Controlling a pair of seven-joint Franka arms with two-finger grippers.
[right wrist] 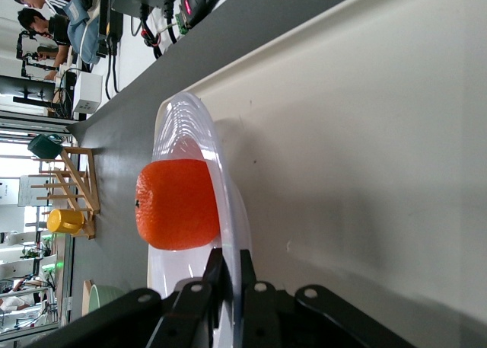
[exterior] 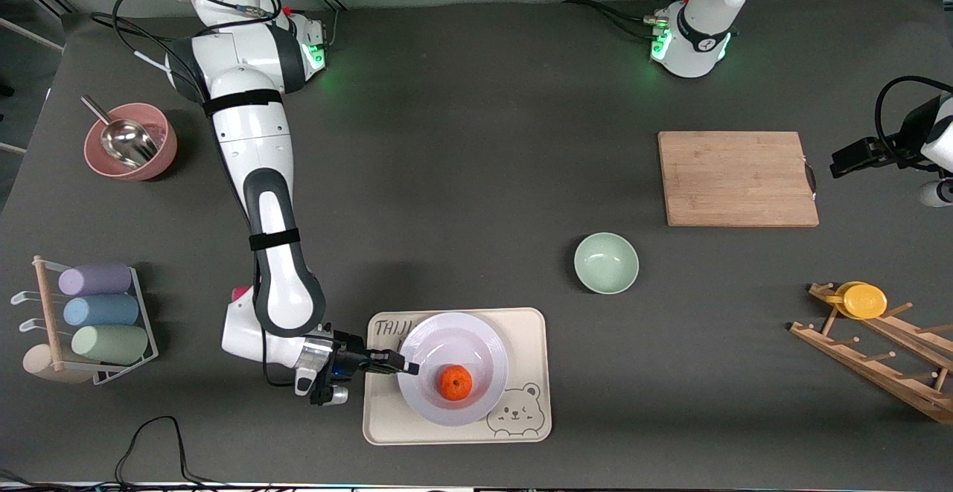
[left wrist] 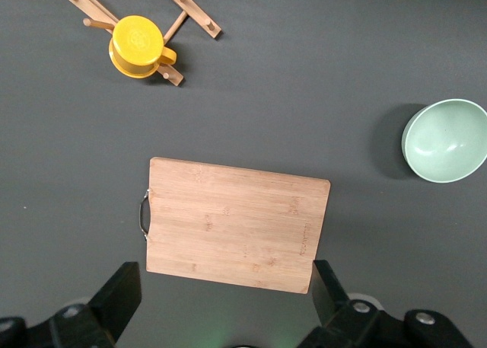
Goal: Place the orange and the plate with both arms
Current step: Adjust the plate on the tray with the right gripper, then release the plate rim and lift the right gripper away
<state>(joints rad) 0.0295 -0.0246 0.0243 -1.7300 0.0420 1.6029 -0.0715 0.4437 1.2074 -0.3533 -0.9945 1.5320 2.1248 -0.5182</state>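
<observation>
Plate [exterior: 476,343] sits on the bear tray [exterior: 532,328] at the near edge of the counter [exterior: 447,179], orange [exterior: 455,382] resting in it. Right end effector [exterior: 408,365] is clamped on the plate rim; placing looks nearly done, next comes release and a clear retreat. Left end effector [left wrist: 228,302] waits open above the cutting board [left wrist: 236,226].

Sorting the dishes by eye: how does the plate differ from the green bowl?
The plate is pale lavender-white, wider and shallower; the green bowl is mint, smaller and deeper. The plate sits on the cream bear tray, holds the orange, and the right end effector pinches its rim; the bowl is empty on the table. Both are round and glossy.
</observation>
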